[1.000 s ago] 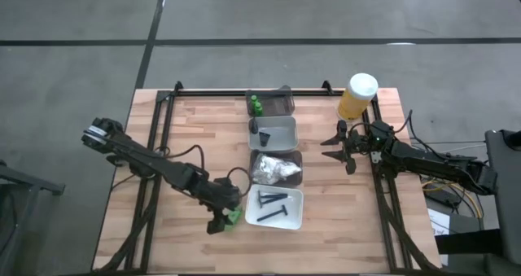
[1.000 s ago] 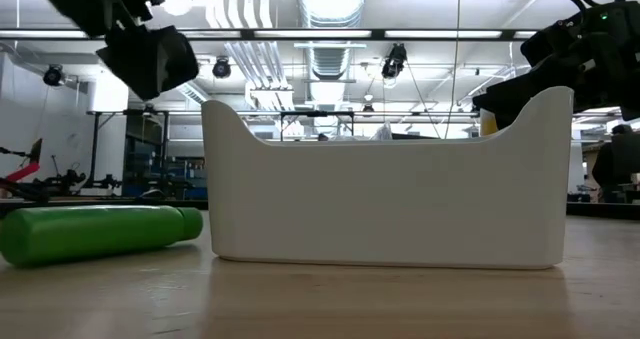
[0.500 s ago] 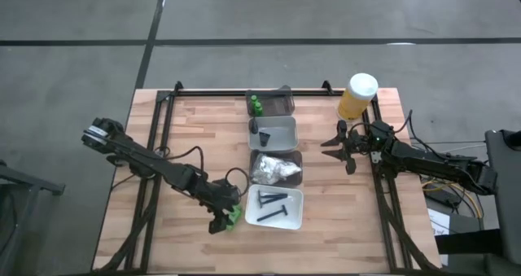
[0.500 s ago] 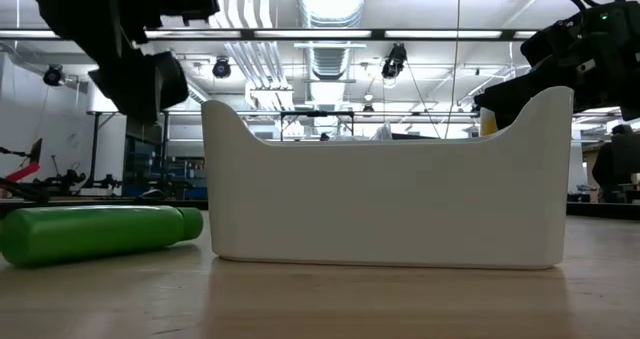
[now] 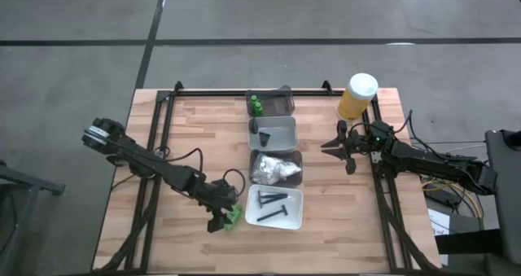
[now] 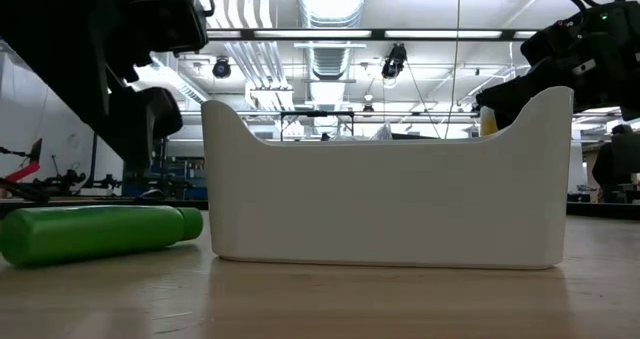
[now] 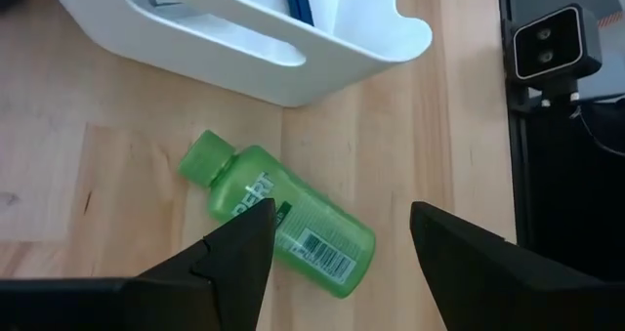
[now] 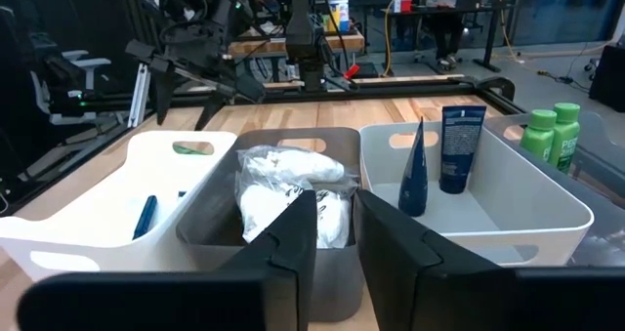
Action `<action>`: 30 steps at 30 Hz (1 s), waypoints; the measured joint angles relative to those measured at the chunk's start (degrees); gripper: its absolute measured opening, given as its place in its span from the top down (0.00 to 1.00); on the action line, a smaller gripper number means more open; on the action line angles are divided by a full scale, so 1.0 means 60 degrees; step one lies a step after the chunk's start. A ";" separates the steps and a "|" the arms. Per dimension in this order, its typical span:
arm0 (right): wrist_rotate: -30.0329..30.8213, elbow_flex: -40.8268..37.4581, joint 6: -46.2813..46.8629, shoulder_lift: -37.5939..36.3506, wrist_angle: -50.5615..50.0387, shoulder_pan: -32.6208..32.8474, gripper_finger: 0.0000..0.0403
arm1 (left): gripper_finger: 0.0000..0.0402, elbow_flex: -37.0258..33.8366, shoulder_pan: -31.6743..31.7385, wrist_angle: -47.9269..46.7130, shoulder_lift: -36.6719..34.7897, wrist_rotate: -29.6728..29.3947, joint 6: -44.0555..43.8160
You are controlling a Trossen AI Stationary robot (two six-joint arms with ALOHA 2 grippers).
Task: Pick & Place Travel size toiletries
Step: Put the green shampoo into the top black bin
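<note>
A small bright green bottle (image 7: 278, 219) lies on its side on the wooden table, just left of the white tray (image 5: 297, 217) that holds dark sticks (image 5: 273, 204). My left gripper (image 7: 337, 248) hangs open just above the bottle, one finger on each side of its bottom half, touching nothing. It also shows in the low view, where the left gripper (image 6: 140, 109) stands above the bottle (image 6: 90, 232). My right gripper (image 8: 337, 238) waits level at the table's right, its fingers a narrow gap apart with nothing between them.
Beyond the white tray stands a column of three more trays: one with white packets (image 5: 275, 170), one with dark tubes (image 5: 264, 134), one with two green bottles (image 5: 256, 105). A big yellow white-capped container (image 5: 358, 95) stands at the far right. Free wood lies left of the trays.
My left gripper has come down toward the green bottle, staying open. My right gripper has kept its place while its fingers have drawn closer together. The bottle has not moved.
</note>
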 joint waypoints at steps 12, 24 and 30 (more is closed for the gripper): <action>-0.0001 0.0000 0.0000 0.0000 0.0003 0.0000 0.89 | 0.39 0.1140 -0.0091 -0.2244 -0.0015 -0.0266 0.2771; 0.0002 0.0001 0.0000 0.0000 0.0000 0.0000 0.82 | 0.39 0.1628 -0.0774 -0.3015 -0.0018 -0.2623 0.3423; -0.0001 0.0002 0.0000 0.0000 0.0000 0.0004 0.77 | 0.39 0.1628 -0.0867 -0.2992 0.0011 -0.2667 0.0710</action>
